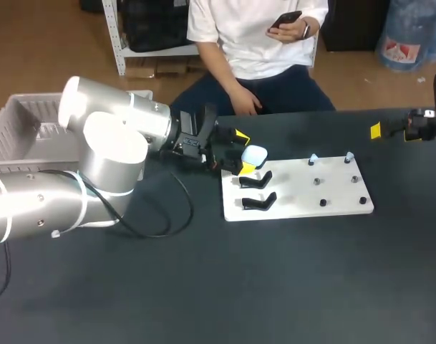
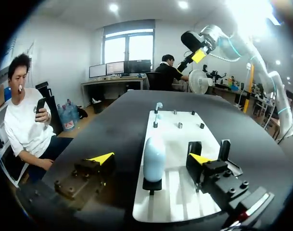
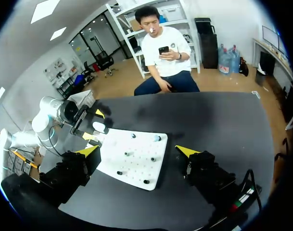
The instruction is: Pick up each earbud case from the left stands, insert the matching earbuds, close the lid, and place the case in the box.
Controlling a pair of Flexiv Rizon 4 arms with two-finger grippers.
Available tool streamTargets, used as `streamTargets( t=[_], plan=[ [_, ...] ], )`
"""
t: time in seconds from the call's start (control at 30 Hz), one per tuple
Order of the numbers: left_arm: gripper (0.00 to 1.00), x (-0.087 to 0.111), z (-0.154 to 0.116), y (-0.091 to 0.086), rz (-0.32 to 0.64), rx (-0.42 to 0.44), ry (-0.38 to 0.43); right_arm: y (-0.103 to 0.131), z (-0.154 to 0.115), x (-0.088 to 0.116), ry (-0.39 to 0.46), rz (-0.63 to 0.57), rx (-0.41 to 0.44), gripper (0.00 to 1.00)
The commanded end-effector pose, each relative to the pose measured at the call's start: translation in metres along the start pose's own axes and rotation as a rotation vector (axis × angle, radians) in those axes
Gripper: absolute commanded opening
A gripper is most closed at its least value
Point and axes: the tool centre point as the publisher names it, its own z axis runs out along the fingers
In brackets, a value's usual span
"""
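- While the earbud case [image 1: 254, 153] stands at the left end of the white board [image 1: 296, 197], the jaws of the left arm [image 1: 117, 143] flank it, apart, not touching.
- Right arm [image 1: 422, 123] hovers at the right edge of the counter [image 1: 275, 287], jaws apart.

Earbud case [image 2: 154, 156] sits between the spread fingers of your left gripper [image 2: 151, 158], with a gap on either side. Two empty black stands [image 1: 258, 203] crowd just beside it on the white board [image 1: 303, 209]. Low pegs [image 1: 322, 203] stud the far half. Open table [image 1: 275, 287] surrounds the board.
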Motion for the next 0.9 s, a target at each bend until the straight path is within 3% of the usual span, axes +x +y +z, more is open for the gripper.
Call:
streamTargets(
  t=[0.03,0.17,0.23,0.57,0.9],
  plan=[
    [0.97,0.003,0.007,0.006,0.003,0.015,-0.002,0.001,0.0,0.0,0.001,0.001,0.003,1.0],
    [0.94,0.004,0.009,0.006,0.001,0.022,-0.008,0.001,0.0,0.0,0.001,0.001,0.003,1.0],
    [0.78,0.005,0.01,0.007,-0.004,0.023,-0.012,0.001,0.0,0.0,0.001,0.001,0.003,1.0],
    [0.81,0.007,0.015,0.004,-0.009,0.04,-0.018,0.001,0.0,0.0,0.001,0.001,0.003,1.0],
    [0.76,0.007,0.022,0.001,-0.008,0.062,-0.022,0.001,0.0,0.0,0.001,0.001,0.003,1.0]
  ],
)
